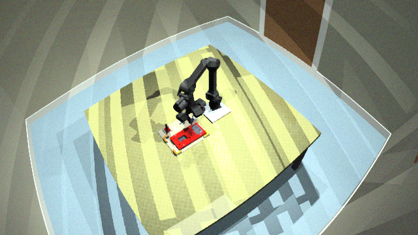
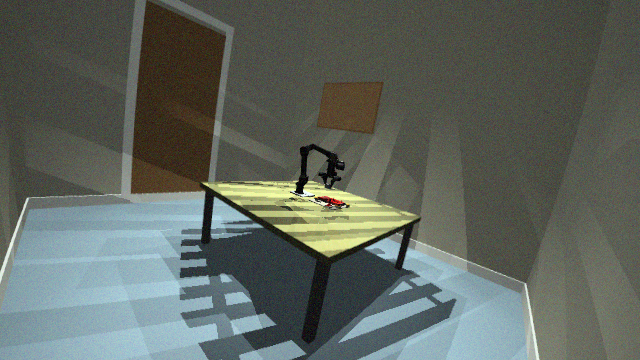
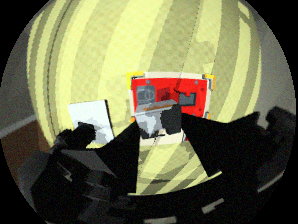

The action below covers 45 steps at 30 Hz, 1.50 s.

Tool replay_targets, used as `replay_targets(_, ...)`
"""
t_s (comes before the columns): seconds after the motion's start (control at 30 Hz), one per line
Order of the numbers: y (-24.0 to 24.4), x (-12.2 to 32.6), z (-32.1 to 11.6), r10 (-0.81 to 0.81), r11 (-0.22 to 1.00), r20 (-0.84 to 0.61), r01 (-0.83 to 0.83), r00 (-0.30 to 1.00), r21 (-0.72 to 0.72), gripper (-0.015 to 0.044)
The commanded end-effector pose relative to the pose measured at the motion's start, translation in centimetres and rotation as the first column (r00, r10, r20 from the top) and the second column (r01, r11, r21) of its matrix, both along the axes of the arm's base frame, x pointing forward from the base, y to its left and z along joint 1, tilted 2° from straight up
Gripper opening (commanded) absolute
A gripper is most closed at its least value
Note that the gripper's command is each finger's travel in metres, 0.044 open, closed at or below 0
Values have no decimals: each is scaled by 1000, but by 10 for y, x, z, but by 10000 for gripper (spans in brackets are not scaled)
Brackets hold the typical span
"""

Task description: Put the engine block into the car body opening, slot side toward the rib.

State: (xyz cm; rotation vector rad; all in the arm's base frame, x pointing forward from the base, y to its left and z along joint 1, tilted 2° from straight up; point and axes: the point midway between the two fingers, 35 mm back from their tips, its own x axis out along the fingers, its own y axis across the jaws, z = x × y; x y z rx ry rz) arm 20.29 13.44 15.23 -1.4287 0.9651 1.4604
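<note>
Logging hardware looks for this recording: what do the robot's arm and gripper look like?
The arm is matte black or very dark grey, with slim straight links and chunkier, rounded joint housings. The gripper is also black, with two broad fingers tapering toward their tips. Small pale marks show on the dark parts in the wrist view. I can't make out lettering or cables.

- The black arm (image 1: 198, 73) (image 2: 303, 165) rises upright from its base, bends at the elbow and reaches forward, then down
- The gripper (image 1: 191, 120) (image 2: 329, 186) (image 3: 158, 119) points downward above the tabletop, fingers parted and clamped on something held between them
</note>
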Motion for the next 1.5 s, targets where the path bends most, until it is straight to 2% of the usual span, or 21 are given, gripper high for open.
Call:
replay_targets(0.0,-3,0,0,6,998,-21,-5,1000,60,0)
replay_targets(0.37,-14,2,-6,55,933,-146,1,988,361,0)
replay_targets(0.8,-24,8,-12,130,733,-226,60,965,678,0)
replay_targets(1.17,-29,10,-25,157,653,-245,85,957,753,0)
replay_targets(1.47,-29,12,-46,158,649,-246,87,956,756,0)
